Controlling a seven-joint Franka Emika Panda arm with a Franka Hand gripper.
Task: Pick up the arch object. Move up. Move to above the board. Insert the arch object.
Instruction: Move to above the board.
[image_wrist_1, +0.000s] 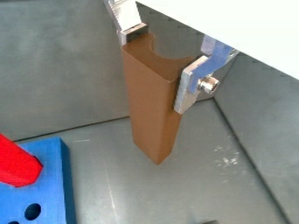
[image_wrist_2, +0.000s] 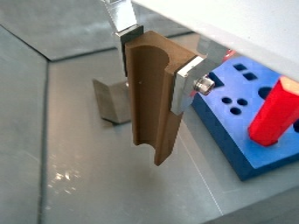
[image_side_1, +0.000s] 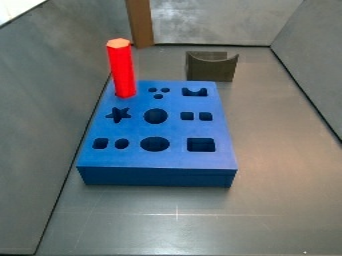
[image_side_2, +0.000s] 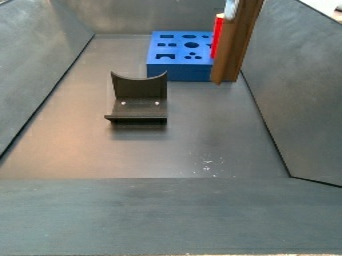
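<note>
My gripper (image_wrist_1: 162, 57) is shut on the upper end of the arch object (image_wrist_1: 152, 105), a tall slim brown block with a curved groove down one face, held upright. Both wrist views show it (image_wrist_2: 152, 105) with a finger on each side. It also shows in both side views (image_side_1: 139, 22) (image_side_2: 235, 45), beside the board's end where the red post stands. Its lower end hangs clear of the floor. The board (image_side_1: 134, 160) is a thick blue slab with shaped cutouts, seen in both side views (image_side_2: 181, 68) and in both wrist views (image_wrist_1: 41, 188) (image_wrist_2: 239, 144).
A red hexagonal post (image_side_1: 120, 68) stands in the board's corner, close to the held block (image_side_2: 219, 25) (image_wrist_2: 272, 112) (image_wrist_1: 14, 162). The dark fixture (image_side_2: 138, 100) (image_side_1: 211, 66) stands on the grey floor apart from the board (image_wrist_2: 111, 101). Grey walls enclose the floor.
</note>
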